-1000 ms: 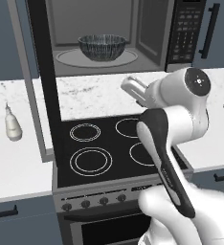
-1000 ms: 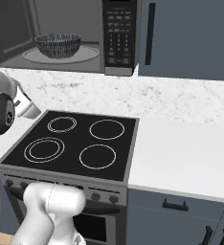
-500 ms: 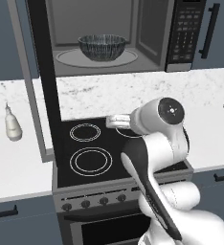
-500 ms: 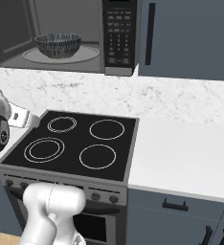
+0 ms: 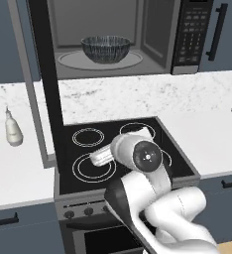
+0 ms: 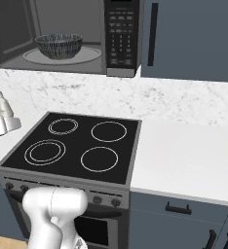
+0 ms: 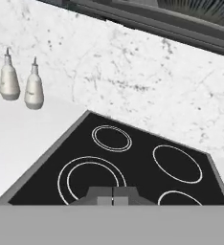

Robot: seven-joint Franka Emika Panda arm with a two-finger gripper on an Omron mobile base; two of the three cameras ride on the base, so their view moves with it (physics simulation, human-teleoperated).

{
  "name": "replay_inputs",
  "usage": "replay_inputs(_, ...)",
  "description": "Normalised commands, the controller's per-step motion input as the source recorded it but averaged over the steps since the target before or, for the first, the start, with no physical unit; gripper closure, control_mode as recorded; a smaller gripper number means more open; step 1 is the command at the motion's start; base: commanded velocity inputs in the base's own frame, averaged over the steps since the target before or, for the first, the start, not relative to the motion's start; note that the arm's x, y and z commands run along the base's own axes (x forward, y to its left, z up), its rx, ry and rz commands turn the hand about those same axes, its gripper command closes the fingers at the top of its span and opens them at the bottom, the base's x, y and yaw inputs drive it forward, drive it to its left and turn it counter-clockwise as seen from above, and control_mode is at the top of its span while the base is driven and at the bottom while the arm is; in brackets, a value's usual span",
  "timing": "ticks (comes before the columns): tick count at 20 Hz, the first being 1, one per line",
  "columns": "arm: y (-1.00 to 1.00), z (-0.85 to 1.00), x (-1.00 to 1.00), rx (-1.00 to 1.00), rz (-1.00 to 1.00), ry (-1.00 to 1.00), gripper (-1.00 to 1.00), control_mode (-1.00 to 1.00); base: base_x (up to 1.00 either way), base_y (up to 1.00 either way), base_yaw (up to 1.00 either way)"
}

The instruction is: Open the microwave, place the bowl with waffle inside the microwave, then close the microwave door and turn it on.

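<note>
Tool (image 7: 113, 196): fingertips pressed together, nothing between them. It hangs well above stove height, in front of the stove (image 5: 119, 151), pointing toward the back wall.

Door (image 5: 44, 84): swung wide on its left hinge, edge-on in the left base view, its long axis upright. It stands up and to the left of the tool, projecting out over the stove's left edge toward the front. Judgement: the next move turns on this; to close it the tool must get round to the door's outer face, on the far left side, and push rightward and back.

Microwave (image 6: 86, 34): open, above the stove's back edge, button panel at its right.

Bowl (image 5: 106, 48): on the turntable, centred in the cavity, up and ahead of the tool. Placing looks done. Waffle: hidden below the bowl's rim from these angles.

Desk (image 6: 184, 146): marble, either side of the stove; two pale bottles (image 7: 22, 82) near its left back edge.

Views: the left base view gives door and arm together; the right base view shows cavity and panel squarely; the hand view shows the closed fingertips and rings.
</note>
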Motion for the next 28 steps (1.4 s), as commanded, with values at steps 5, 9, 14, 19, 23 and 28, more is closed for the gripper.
replay_inputs(5,0.70,-0.31,-0.19,-0.39,0.01,-0.21,1.00,-1.00,0.00,0.00,0.00)
replay_inputs(9,0.63,-0.16,-0.21,-0.32,0.00,-0.20,1.00,-1.00,0.00,0.00,0.00)
replay_inputs(14,0.74,0.03,-0.16,-0.25,0.00,-0.01,1.00,-1.00,0.00,0.00,0.00)
replay_inputs(19,0.54,0.57,-0.16,-0.22,-0.06,-0.13,1.00,-1.00,0.00,0.00,0.00)
replay_inputs(23,0.68,0.18,0.00,-0.26,-0.07,-0.03,1.00,-1.00,0.00,0.00,0.00)
replay_inputs(28,0.68,0.00,0.00,-0.30,-0.06,-0.11,1.00,-1.00,0.00,0.00,0.00)
